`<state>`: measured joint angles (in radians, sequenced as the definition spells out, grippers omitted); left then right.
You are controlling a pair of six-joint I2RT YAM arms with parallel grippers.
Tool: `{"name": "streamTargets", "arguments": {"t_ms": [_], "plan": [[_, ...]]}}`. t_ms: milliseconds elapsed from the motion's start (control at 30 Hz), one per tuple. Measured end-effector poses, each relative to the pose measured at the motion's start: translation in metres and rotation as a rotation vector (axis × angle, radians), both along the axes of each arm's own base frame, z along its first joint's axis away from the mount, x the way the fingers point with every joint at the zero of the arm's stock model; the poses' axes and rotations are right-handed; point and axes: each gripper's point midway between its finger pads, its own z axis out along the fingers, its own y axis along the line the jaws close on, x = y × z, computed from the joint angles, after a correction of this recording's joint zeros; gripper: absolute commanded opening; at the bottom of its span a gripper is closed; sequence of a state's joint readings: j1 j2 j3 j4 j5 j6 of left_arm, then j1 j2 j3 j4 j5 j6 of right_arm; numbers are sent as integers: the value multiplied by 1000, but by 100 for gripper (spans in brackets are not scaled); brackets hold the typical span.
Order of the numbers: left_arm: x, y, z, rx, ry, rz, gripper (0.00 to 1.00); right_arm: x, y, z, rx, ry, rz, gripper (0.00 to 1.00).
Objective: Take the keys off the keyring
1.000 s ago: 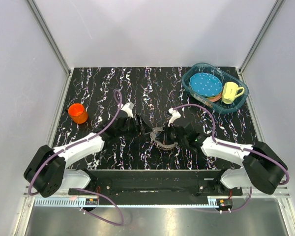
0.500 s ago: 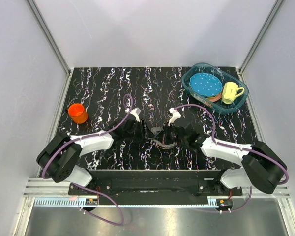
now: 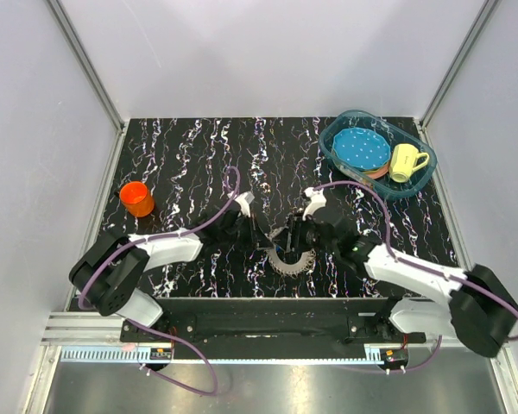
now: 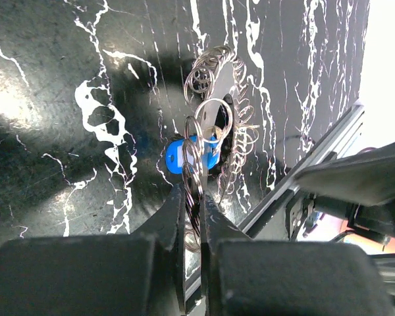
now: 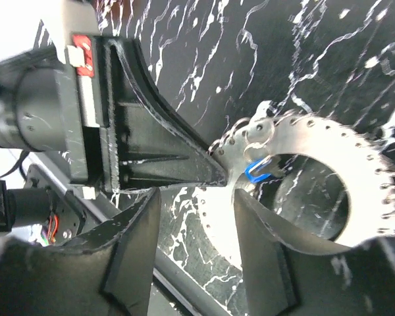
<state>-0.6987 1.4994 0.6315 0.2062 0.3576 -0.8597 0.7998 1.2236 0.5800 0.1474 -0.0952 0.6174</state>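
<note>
Well beyond the right gripper (image 3: 295, 235) and off to its right, at the far corner, a clear blue basin (image 3: 344, 166) holds a blue dotted plate (image 3: 361, 147) and, just beside it, a yellow mug (image 3: 404, 160) with its handle turned away from the plate. Something orange-brown shows under the plate's near edge, too hidden to name. Far to the left of the left gripper (image 3: 259, 233) an orange cup (image 3: 137, 199) stands upright on its own; what is inside cannot be made out. Both grippers meet low over the near middle of the black, white-veined table (image 3: 181, 155). The flat keyring, edged with small wire loops, lies directly under and just nearer than the right gripper's tips. In the left wrist view the left gripper (image 4: 192, 201) is pinched almost closed on the thin wire of the keyring (image 4: 196, 172), the blue-headed piece (image 4: 184, 157) just past its tips. In the right wrist view the right gripper (image 5: 197, 197) has its fingers spread wide and grips nothing, the flat keyring lying ahead and to its right. Plain pale walls (image 3: 268, 52) with metal corner posts (image 3: 86, 65) close in the table.
</note>
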Motion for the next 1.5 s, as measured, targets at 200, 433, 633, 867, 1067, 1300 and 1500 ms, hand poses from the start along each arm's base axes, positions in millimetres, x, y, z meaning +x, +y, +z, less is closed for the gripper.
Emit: {"name": "streamTargets", "arguments": {"t_ms": [200, 433, 633, 867, 1067, 1300, 1500], "plan": [[-4, -3, 5, 8, -35, -79, 0, 12, -34, 53, -17, -218, -100, 59], [-10, -1, 35, -24, -142, -150, 0, 5, -60, 53, -23, -402, -105, 61], [-20, 1, 56, -46, -215, -224, 0, -20, -55, 40, 11, -490, 44, 61], [-32, 8, 67, -23, -242, -292, 0, -41, -40, 72, 147, -606, 173, 60], [-37, 11, 78, -25, -263, -311, 0, -43, -26, 56, 128, -569, 255, 56], [-44, 20, 84, -8, -293, -330, 0, -36, -20, 63, 121, -564, 250, 57], [-44, 21, 90, -15, -317, -332, 0, -31, -15, 68, 129, -564, 248, 54]]}}
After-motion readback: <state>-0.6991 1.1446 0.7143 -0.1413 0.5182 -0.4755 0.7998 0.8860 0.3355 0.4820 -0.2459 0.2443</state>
